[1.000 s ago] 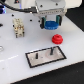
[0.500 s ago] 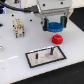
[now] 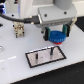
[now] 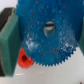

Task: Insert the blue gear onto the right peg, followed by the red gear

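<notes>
My gripper (image 3: 56, 34) is shut on the blue gear (image 3: 57, 36), held flat between the teal finger pads (image 3: 46, 35). In the wrist view the blue gear (image 4: 46, 32) fills most of the picture, with a green pad (image 4: 9, 40) at its side. The red gear (image 4: 24, 59) peeks out beneath its edge; in the exterior view the red gear is mostly hidden behind the blue one. The grey base plate (image 3: 44, 59) lies on the white table, nearer the camera than the gripper. The right peg (image 3: 51, 50) stands on it, just below the held gear in the picture.
A shorter, fainter pin (image 3: 36, 56) stands on the plate toward the exterior view's left. A small dark-and-tan fixture (image 3: 19, 30) with cables sits at the back on that side. The robot's body rises behind the gripper.
The gripper with the blue gear has come lower in the exterior view. It now covers most of the red gear, which showed on the table before.
</notes>
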### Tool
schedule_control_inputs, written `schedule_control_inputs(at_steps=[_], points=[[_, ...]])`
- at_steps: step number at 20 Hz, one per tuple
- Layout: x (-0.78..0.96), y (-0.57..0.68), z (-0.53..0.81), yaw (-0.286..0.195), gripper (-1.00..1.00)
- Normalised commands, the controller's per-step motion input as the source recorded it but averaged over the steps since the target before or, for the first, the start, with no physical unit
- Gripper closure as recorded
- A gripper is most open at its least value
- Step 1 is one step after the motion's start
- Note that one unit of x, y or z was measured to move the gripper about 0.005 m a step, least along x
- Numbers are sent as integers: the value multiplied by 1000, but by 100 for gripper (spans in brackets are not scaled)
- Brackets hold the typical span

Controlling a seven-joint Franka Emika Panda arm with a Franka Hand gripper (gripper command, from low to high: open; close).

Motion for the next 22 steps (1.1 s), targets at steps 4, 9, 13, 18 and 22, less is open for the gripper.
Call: schedule_control_inputs(at_steps=[4, 9, 13, 18, 22], points=[[469, -148, -58, 0, 100], [213, -81, -87, 0, 100], [162, -44, -97, 0, 100], [38, -38, 154, 0, 100], [19, -22, 239, 0, 100]])
